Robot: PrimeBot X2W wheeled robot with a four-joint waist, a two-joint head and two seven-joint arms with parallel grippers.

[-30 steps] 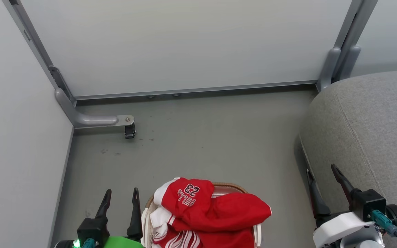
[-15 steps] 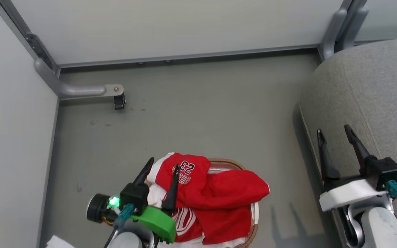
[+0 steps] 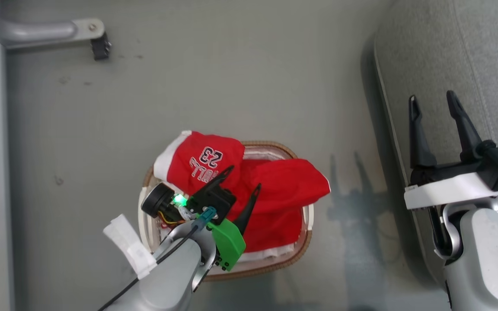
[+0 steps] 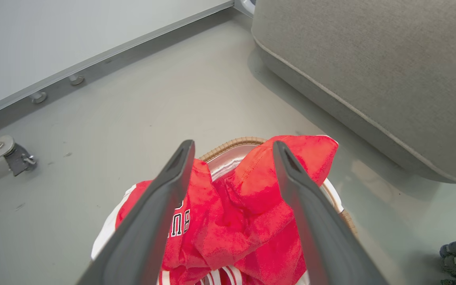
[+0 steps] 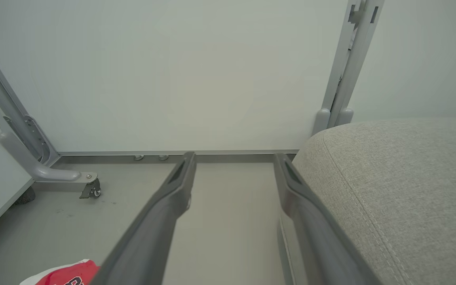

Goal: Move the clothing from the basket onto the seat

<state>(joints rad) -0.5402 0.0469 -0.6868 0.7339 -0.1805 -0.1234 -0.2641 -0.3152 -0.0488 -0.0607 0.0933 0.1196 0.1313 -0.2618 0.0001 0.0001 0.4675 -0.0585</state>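
Over the basket (image 3: 275, 145), left gripper (image 3: 245, 177) has swung in above the clothing (image 3: 283, 185), jaws spread, nothing held; garments piled inside. By the seat (image 3: 448, 43), right gripper (image 3: 432, 96) hangs open. Grasp likely next.

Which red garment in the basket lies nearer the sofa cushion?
The plain red garment, its corner poking past the basket rim toward the sofa cushion. The garment printed BULLS 23 sits on the basket's opposite side.
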